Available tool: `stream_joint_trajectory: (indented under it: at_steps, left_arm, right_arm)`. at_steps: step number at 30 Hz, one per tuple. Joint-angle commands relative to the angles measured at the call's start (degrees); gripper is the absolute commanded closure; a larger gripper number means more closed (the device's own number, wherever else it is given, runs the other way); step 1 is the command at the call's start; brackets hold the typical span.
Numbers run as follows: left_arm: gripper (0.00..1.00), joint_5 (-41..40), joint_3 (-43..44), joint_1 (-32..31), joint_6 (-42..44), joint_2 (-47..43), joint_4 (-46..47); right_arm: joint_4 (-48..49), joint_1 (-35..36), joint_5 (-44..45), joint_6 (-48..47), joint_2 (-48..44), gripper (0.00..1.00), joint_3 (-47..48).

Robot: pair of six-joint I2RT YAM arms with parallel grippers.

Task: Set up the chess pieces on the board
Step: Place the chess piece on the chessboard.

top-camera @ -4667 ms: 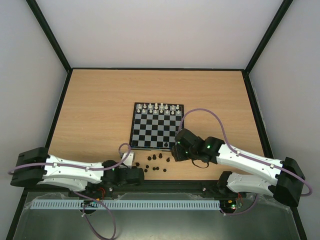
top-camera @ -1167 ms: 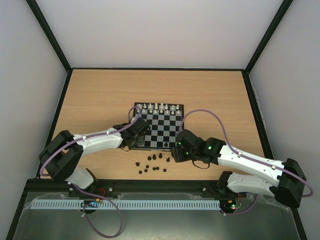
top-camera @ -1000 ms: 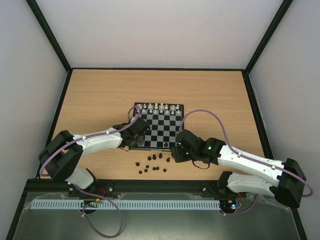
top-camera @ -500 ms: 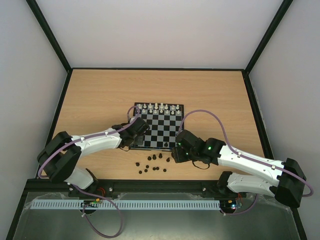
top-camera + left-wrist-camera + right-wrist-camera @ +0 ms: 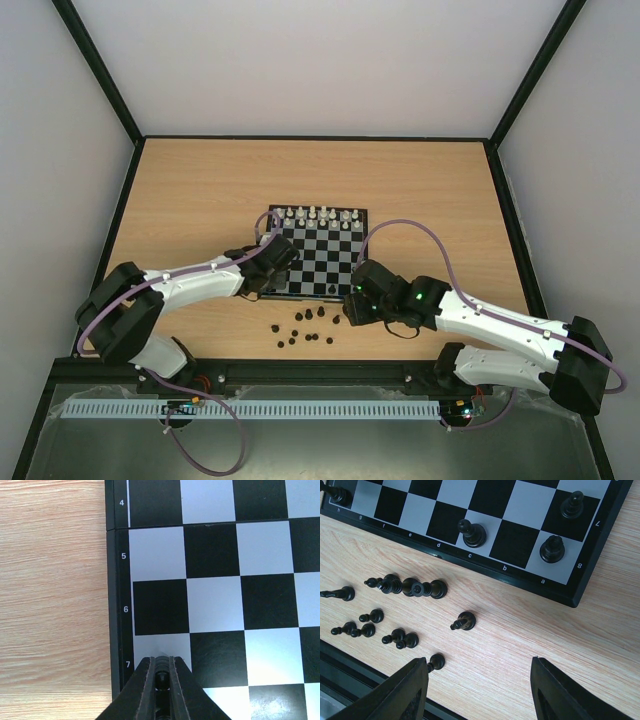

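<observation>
The board [image 5: 315, 252] lies mid-table, and its near rows show in the right wrist view [image 5: 520, 535]. My left gripper [image 5: 161, 661] is shut on a small black chess piece [image 5: 161, 678], held over a pale square by the "7" mark at the board's left edge [image 5: 119, 605]. In the top view it sits at the board's near left corner [image 5: 272, 272]. My right gripper [image 5: 482, 680] is open and empty above the wood, just off the board's near right corner [image 5: 350, 303]. Four black pieces [image 5: 472, 534] stand on the near rows. Several more black pieces [image 5: 407, 586] lie loose on the table [image 5: 300, 328].
White pieces [image 5: 318, 216] fill the board's far rows. One loose black piece [image 5: 465, 621] lies alone on the wood ahead of my right gripper, and another [image 5: 435, 661] lies beside its left finger. A black rail [image 5: 320, 372] runs along the table's near edge.
The left arm has swung from its rest at the near edge to the board's near left corner. Over the last second neither arm has visibly moved.
</observation>
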Motion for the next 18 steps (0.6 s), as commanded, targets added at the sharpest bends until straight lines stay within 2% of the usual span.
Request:
stream_joint_trajectory:
  at_steps: [1,11,16,18]
  left_arm:
    - [0.92,-1.0,1.0,0.4,0.7,0.8,0.4]
    - [0.89,-2.0,1.0,0.4,0.7,1.0,1.1]
    - [0.72,-2.4,1.1,0.4,0.3,-1.1,0.1]
    - [0.69,-2.6,1.4,0.4,0.3,-2.4,-0.6]
  right_arm:
    - [-0.9,0.5,0.3,-0.4,-0.5,0.43,-0.7]
    - [-0.9,0.5,0.3,-0.3,-0.5,0.43,-0.7]
    - [-0.9,0.5,0.4,-0.3,-0.7,0.43,-0.7]
    - [-0.9,0.5,0.3,-0.3,-0.5,0.43,-0.7]
